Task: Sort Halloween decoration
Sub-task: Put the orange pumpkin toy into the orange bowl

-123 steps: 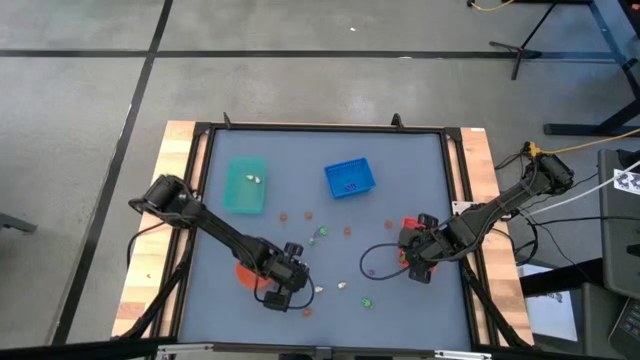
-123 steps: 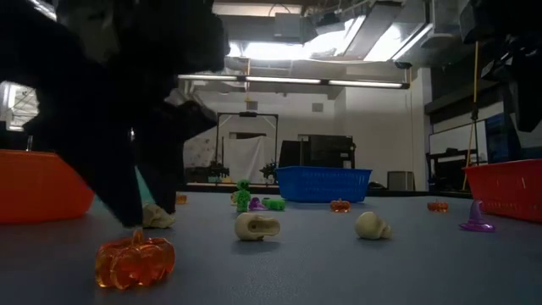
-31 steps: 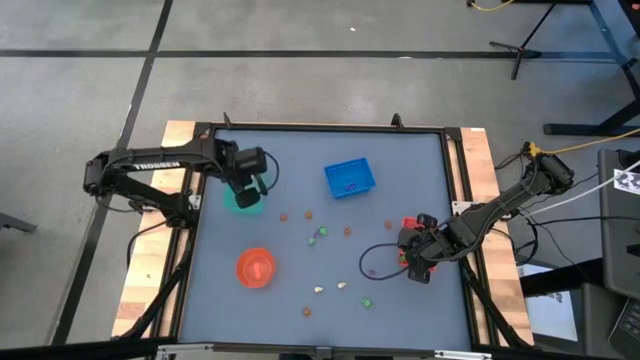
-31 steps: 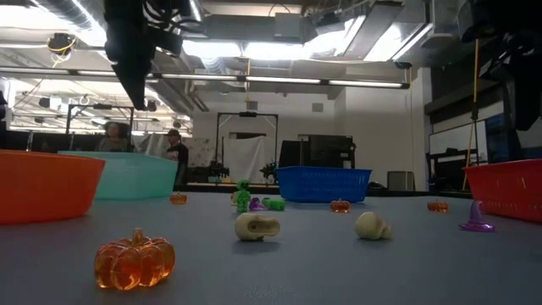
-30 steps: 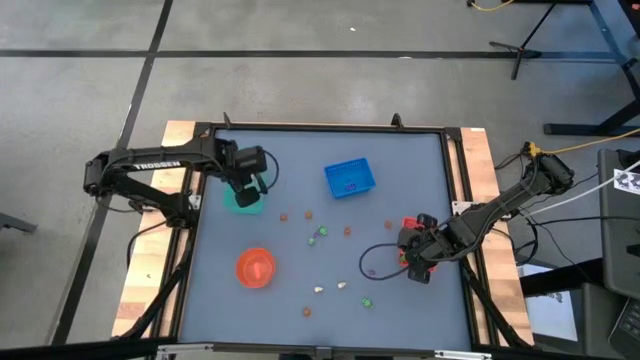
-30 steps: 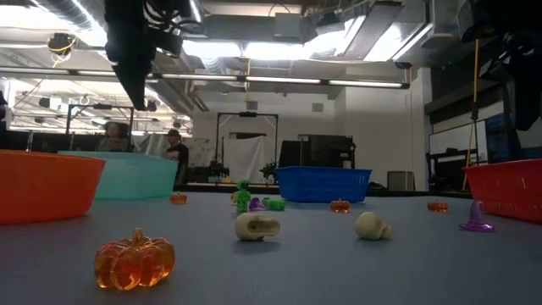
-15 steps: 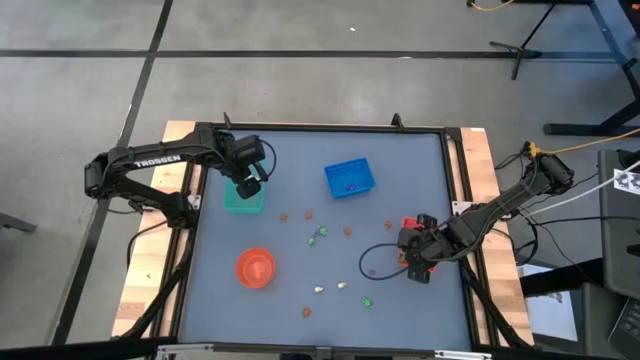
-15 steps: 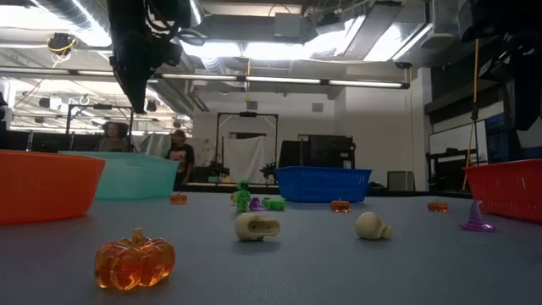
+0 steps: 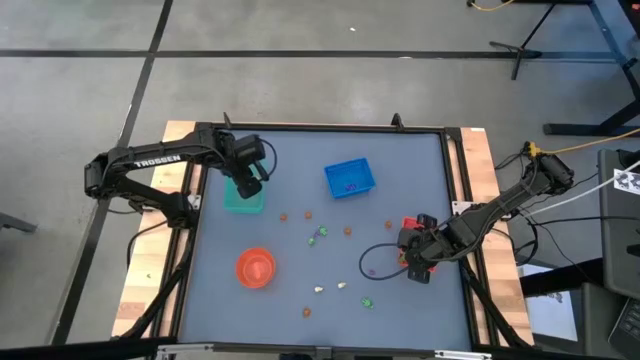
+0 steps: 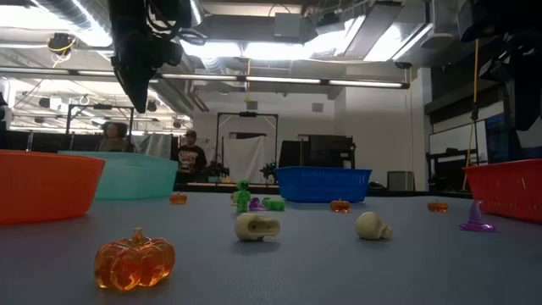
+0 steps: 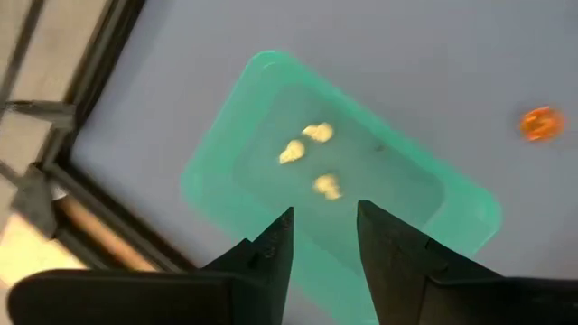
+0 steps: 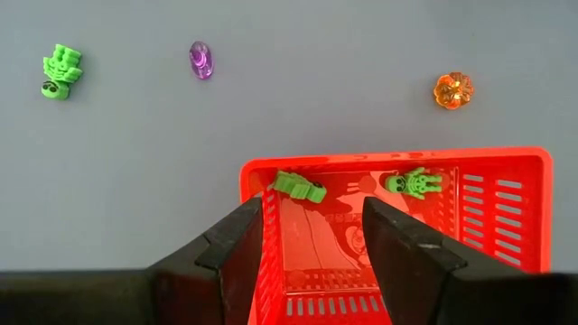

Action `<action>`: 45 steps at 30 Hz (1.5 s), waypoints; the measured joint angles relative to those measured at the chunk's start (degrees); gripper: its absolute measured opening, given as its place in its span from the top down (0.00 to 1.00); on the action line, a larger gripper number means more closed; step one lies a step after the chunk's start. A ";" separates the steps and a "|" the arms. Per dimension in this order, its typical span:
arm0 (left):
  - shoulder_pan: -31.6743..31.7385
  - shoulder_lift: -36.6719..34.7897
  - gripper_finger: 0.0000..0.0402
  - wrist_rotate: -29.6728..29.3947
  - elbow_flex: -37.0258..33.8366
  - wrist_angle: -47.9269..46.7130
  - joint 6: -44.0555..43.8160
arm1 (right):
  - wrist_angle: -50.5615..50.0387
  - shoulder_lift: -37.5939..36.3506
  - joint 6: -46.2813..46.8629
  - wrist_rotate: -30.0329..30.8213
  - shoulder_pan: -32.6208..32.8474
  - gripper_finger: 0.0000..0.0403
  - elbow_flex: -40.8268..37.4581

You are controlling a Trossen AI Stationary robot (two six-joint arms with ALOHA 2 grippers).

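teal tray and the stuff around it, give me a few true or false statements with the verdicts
1. The teal tray holds three cream trinkets. True.
2. The left tool hangs over the teal tray with nothing between its fingers. True.
3. The red tray is empty. False: two green skeleton figures lie in it.
4. The right tool hangs over the blue tray. False: it is over the red tray; the blue tray sits apart near the table's far edge.
5. The orange bowl sits on the left arm's side of the table. True.
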 joint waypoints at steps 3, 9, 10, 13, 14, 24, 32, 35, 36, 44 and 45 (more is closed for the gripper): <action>-0.96 -0.01 0.71 3.17 0.00 3.27 -0.10 | 0.02 0.00 0.00 0.00 0.01 0.53 0.00; -5.12 -0.02 0.66 6.81 0.00 14.12 -0.99 | 0.02 0.00 0.00 0.00 0.00 0.53 0.00; -5.94 0.00 0.65 6.83 0.00 15.72 -0.98 | 0.02 0.00 0.00 0.00 -0.01 0.53 0.00; -8.26 0.00 0.62 6.87 0.00 20.20 -1.00 | 0.02 0.00 0.00 0.00 -0.01 0.53 0.00; -9.06 0.00 0.61 6.87 0.00 21.66 -1.00 | 0.02 0.00 0.00 0.00 -0.01 0.53 0.00; -17.22 5.95 0.55 6.76 0.00 38.05 0.51 | 0.07 0.00 0.00 0.01 0.00 0.53 0.00; -20.86 15.73 0.55 5.57 0.00 45.20 10.22 | 0.07 0.00 0.00 0.93 0.01 0.53 0.00; -21.17 19.45 0.55 5.58 0.00 45.22 12.55 | 0.08 0.00 -0.04 3.07 -0.01 0.53 0.00; -21.15 20.65 0.55 5.56 0.00 45.19 12.68 | 0.07 0.00 -0.03 3.66 -0.01 0.53 0.00; -19.97 28.49 0.55 5.54 0.00 45.09 12.60 | 0.07 0.00 -0.02 4.94 -0.01 0.53 0.00; -19.71 29.31 0.55 5.52 0.00 45.10 12.60 | 0.07 0.00 -0.02 4.94 -0.01 0.53 0.00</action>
